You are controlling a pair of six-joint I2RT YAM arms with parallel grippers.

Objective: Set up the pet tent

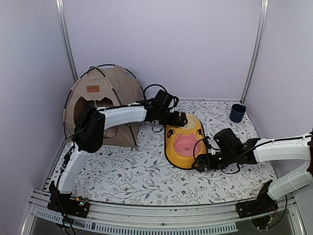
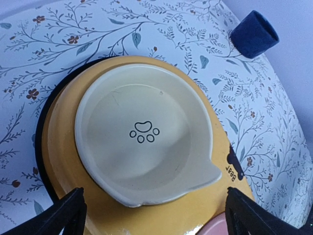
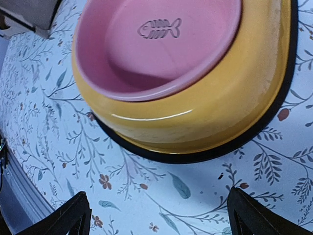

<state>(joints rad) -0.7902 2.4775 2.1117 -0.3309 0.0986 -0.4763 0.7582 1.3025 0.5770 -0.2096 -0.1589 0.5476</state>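
The tan pet tent [image 1: 105, 93] stands upright at the back left of the table, with black poles arching over it and its arched doorway facing the front. My left gripper [image 1: 182, 119] is open over the far end of a yellow bowl stand [image 1: 171, 147], to the right of the tent. In the left wrist view the left gripper [image 2: 154, 215] hangs above a cream paw-print bowl [image 2: 142, 142] and holds nothing. My right gripper [image 1: 199, 162] is open just off the stand's near right edge. In the right wrist view the right gripper [image 3: 156, 215] is over bare tablecloth.
The yellow stand [image 3: 205, 117] holds a pink fish-print bowl [image 3: 156, 44] at its near end. A dark blue cup [image 1: 237, 112] stands at the back right, also in the left wrist view [image 2: 254, 33]. Lilac walls close in the floral tablecloth [image 1: 127, 176].
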